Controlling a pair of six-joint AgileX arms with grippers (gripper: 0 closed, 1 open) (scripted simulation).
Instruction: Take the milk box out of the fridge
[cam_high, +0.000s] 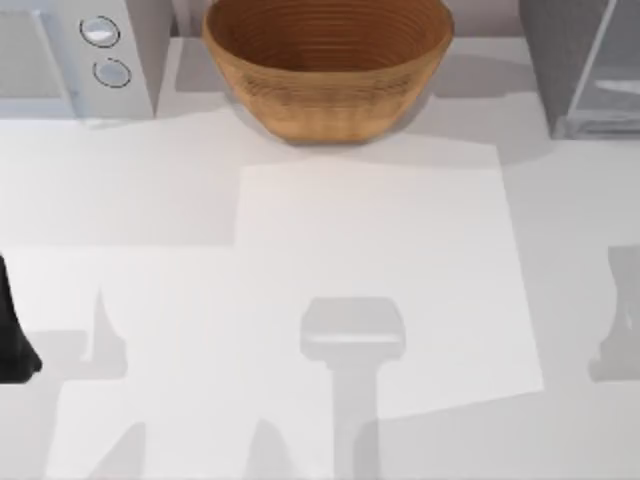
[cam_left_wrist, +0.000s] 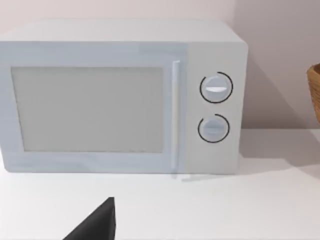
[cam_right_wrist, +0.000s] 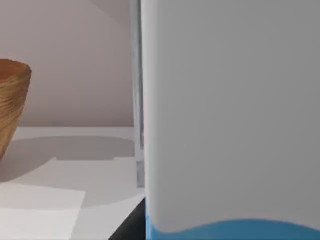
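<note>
Right now our fridge (cam_high: 580, 65) stands at the tabletop's (cam_high: 370, 280) far right corner, the basket (cam_high: 328, 62) beside it, the white microwave (cam_high: 75, 55) far left. A white-and-blue surface, maybe the milk box (cam_right_wrist: 230, 125), looms before our right wrist. Whether the fingers are clenched, we cannot tell.

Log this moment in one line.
milk box: close before right wrist camera | fridge: top right | left arm: parked, left edge
</note>
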